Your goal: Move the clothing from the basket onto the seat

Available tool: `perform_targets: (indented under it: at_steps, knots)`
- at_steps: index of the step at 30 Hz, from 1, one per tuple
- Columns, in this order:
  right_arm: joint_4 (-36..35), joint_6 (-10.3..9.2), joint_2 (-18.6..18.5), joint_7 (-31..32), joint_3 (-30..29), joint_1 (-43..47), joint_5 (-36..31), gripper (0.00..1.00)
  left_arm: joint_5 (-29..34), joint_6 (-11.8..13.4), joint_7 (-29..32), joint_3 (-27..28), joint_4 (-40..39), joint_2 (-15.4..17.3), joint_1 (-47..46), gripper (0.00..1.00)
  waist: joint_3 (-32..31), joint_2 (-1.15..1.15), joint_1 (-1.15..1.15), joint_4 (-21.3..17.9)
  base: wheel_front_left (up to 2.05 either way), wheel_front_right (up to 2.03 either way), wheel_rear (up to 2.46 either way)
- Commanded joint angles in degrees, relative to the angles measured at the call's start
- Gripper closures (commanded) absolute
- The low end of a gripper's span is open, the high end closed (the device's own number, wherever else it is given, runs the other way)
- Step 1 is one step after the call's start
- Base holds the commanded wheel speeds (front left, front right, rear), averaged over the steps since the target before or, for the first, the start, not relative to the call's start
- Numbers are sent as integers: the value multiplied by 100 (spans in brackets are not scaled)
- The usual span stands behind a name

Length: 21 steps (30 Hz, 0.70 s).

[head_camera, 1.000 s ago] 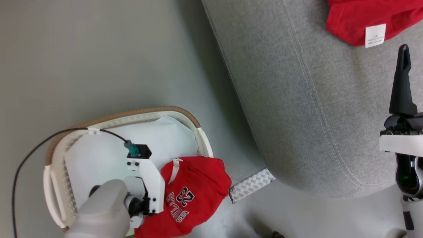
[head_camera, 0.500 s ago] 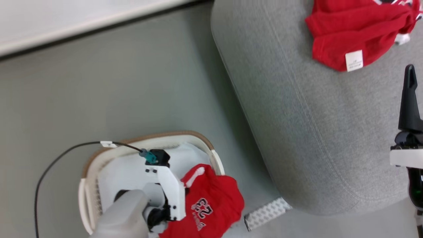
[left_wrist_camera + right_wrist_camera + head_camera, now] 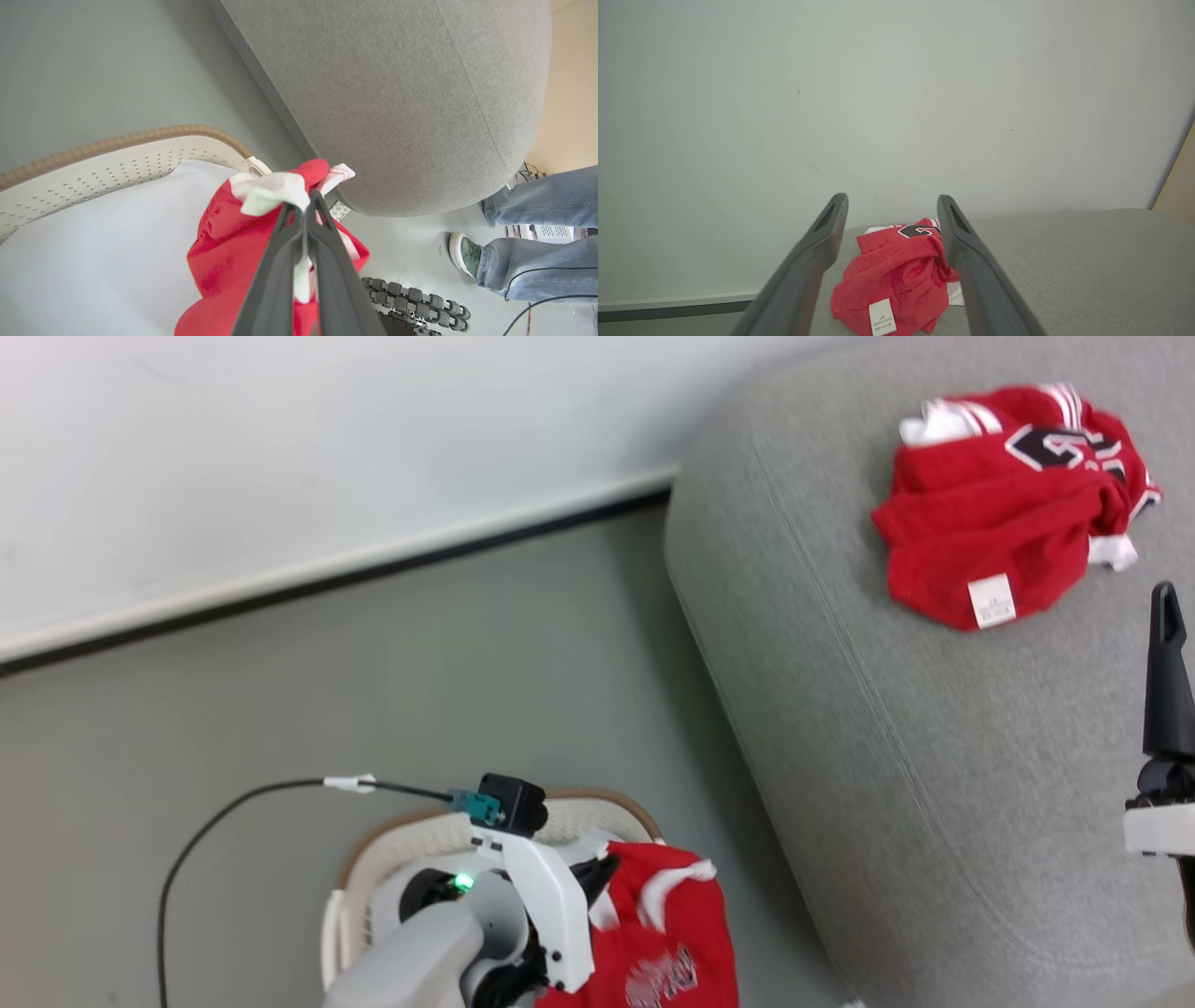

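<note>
Basket [image 3: 420, 838] on grey floor [image 3: 420, 672]; held jersey [image 3: 677, 933] over its rim, L gripper [image 3: 302, 205] clamped on white trim. 2nd jersey [image 3: 980, 523] lies on sofa [image 3: 887, 756]. R gripper [image 3: 892, 205] fingers spread, empty. White wall [image 3: 280, 448] behind.

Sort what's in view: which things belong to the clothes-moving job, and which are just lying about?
Job: left pincer, shut on the held jersey; basket; sofa; jersey on sofa.
Lying about: patterned strip on the floor; person's shoe and jeans leg.
</note>
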Motion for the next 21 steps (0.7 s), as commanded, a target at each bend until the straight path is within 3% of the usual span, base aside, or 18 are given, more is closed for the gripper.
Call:
perform_targets:
  at_steps: [1, 16, 21]
  knots:
    - [50, -13, -83, -14, 13, 138, 12, 0, -125, 0, -210, -113, -151, 52, 109, 100, -417, 0, 2, 290, 0, 0, 0]
    - [110, -13, -231, -14, 105, 568, -6, 0, -31, 8, -1404, -490, -1087, 369, -4, 100, -1198, 0, 2, 719, 0, 0, 0]
    - [140, -13, -249, -14, 157, 698, 22, 0, 192, 245, -1728, -375, -1648, 537, -164, 100, -1436, 0, 2, 837, 0, 0, 0]
